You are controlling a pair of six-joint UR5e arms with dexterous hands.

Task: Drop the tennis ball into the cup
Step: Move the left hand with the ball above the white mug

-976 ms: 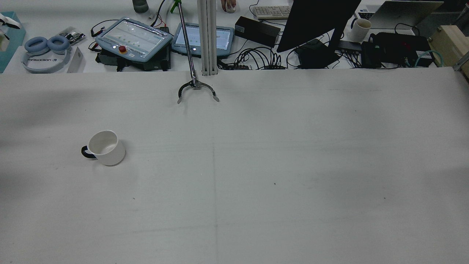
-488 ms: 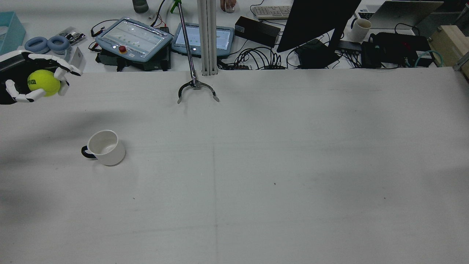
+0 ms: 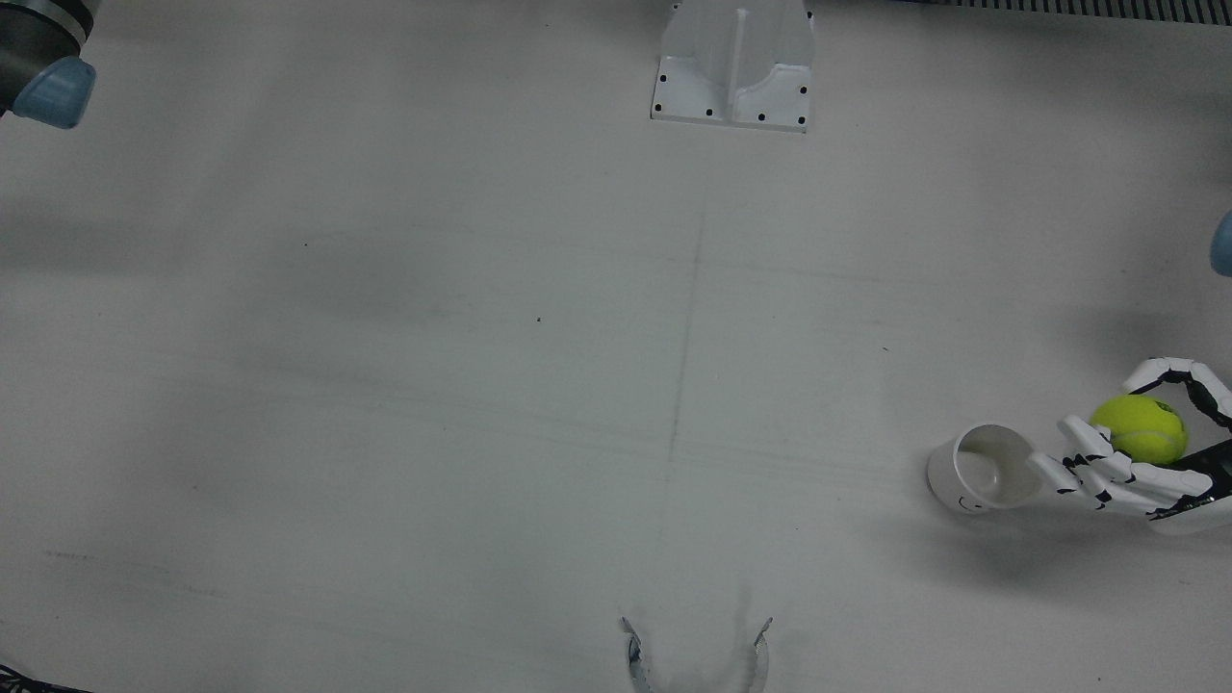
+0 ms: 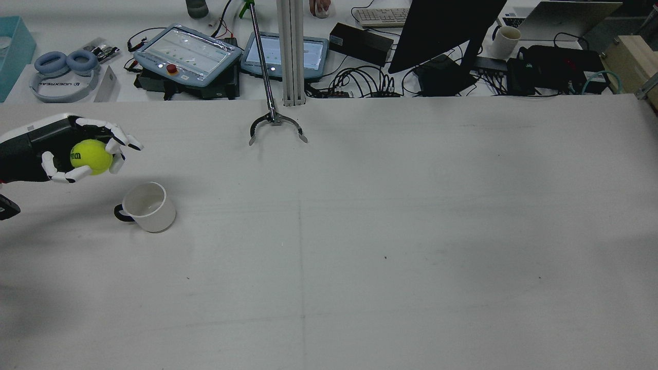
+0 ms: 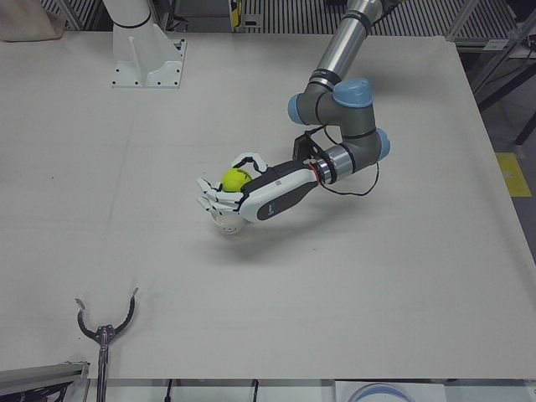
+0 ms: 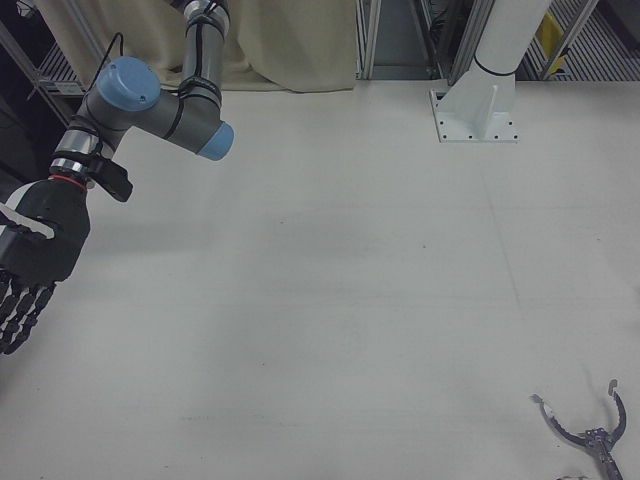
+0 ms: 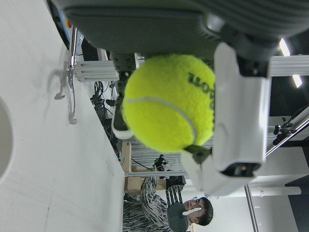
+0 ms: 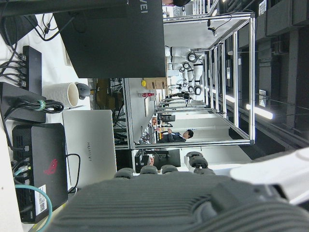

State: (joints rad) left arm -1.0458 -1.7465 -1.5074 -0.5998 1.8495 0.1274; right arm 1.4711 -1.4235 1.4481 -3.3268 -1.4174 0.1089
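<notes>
A yellow tennis ball (image 4: 91, 155) sits in my left hand (image 4: 56, 154), whose fingers are closed around it. The hand is raised above the table, up and to the left of the white cup (image 4: 146, 205) in the rear view. The cup stands upright with a black handle and looks empty. In the front view the ball (image 3: 1141, 429) and left hand (image 3: 1145, 476) are just right of the cup (image 3: 982, 469). The left hand view shows the ball (image 7: 169, 101) close up. My right hand (image 6: 35, 255) hangs with fingers extended and empty, far from the cup.
A metal reacher-grabber tool (image 4: 277, 126) lies at the table's far edge in the rear view. Tablets, cables, a monitor and headphones crowd the desk (image 4: 329, 77) beyond that edge. A white arm pedestal (image 3: 733, 63) stands at the robot's side of the table.
My left hand with the ball came in from the left edge of the rear view and moved right and toward the cup. The cup has not moved.
</notes>
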